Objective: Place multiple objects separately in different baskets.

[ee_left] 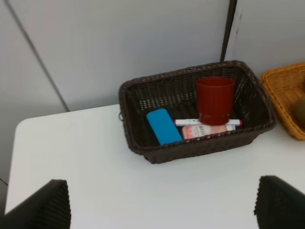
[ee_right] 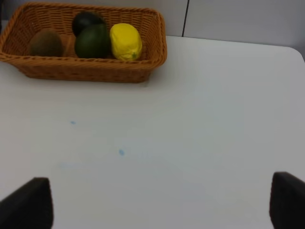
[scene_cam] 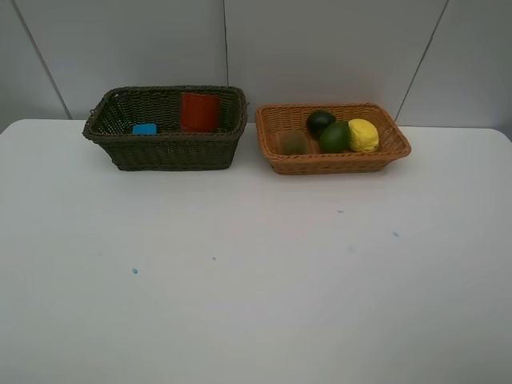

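Note:
The dark olive-brown basket (scene_cam: 168,150) (ee_left: 200,151) stands at the back left of the table. It holds a red cup (scene_cam: 199,112) (ee_left: 215,100), a blue eraser (scene_cam: 145,129) (ee_left: 163,126), a white marker (ee_left: 188,122) and a pink bottle (ee_left: 205,131). The light orange basket (scene_cam: 336,164) (ee_right: 86,70) beside it holds a yellow lemon (scene_cam: 363,135) (ee_right: 126,42), a green round fruit (scene_cam: 335,137) (ee_right: 93,41), a dark mangosteen (scene_cam: 320,122) (ee_right: 86,20) and a brown kiwi (scene_cam: 293,142) (ee_right: 45,44). My left gripper (ee_left: 162,210) and right gripper (ee_right: 157,205) are open and hold nothing, each well short of its basket. Neither arm shows in the exterior view.
The white table (scene_cam: 256,272) carries a few small blue specks (scene_cam: 134,271). A panelled grey wall (scene_cam: 320,40) rises right behind the baskets. The table's rounded corner (ee_left: 21,126) lies to the left of the dark basket.

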Controlling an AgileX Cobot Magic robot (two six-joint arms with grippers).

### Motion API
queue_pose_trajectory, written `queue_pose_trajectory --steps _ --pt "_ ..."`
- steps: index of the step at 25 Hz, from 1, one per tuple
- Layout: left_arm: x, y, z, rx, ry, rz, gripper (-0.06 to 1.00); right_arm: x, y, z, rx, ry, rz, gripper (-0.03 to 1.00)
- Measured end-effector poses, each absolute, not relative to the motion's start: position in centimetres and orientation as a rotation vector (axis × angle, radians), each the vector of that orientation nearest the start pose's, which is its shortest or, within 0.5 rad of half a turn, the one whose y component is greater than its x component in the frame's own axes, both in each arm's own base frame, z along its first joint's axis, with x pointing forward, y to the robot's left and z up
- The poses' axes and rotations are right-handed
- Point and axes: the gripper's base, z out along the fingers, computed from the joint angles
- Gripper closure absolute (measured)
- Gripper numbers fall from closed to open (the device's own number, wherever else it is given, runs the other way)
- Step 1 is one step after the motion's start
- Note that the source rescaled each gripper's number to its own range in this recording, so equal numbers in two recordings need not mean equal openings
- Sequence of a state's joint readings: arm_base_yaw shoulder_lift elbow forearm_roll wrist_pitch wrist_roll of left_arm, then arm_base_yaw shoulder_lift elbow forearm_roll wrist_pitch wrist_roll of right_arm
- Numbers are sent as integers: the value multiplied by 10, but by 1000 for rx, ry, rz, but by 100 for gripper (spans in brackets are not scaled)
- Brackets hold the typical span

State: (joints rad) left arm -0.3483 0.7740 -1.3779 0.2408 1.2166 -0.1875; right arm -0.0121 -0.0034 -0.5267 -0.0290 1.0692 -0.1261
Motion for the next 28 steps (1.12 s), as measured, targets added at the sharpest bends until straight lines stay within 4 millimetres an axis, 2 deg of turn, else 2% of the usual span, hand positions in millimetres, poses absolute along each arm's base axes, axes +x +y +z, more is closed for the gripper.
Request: queue_pose_trajectory --steps 2,5,6,9,10,13,16,19,20,22,28 --pt "47 6 470 102 2010 -41 -5 -9 -2 284 -113 2021 -122 -3" --pt "8 20 449 84 1943 -52 -5 -9 -2 284 -113 2021 -122 -3" --pt "8 20 449 84 1943 -52 -5 -9 -2 284 -113 2021 -122 -3" --pt "-25 32 423 54 1882 -57 -5 -9 -2 284 -113 2021 -122 -3" --pt "-40 35 405 29 1856 -58 -5 -9 -2 284 -113 2021 -122 -3" --pt "-56 33 375 2 1843 -84 -5 -9 -2 284 -113 2021 -122 -3" --pt "-58 29 349 -11 1864 -99 -5 -9 -2 284 -113 2021 -122 -3" --pt "-46 23 329 -9 1943 -104 -5 -9 -2 284 -113 2021 -122 -3" --pt "-46 23 329 -9 1943 -104 -5 -9 -2 284 -113 2021 -122 -3" --pt "-34 18 310 4 2021 -110 -5 -9 -2 284 -113 2021 -122 -3" --pt "-14 10 284 25 2071 -141 -5 -9 -2 284 -113 2021 -122 -3"
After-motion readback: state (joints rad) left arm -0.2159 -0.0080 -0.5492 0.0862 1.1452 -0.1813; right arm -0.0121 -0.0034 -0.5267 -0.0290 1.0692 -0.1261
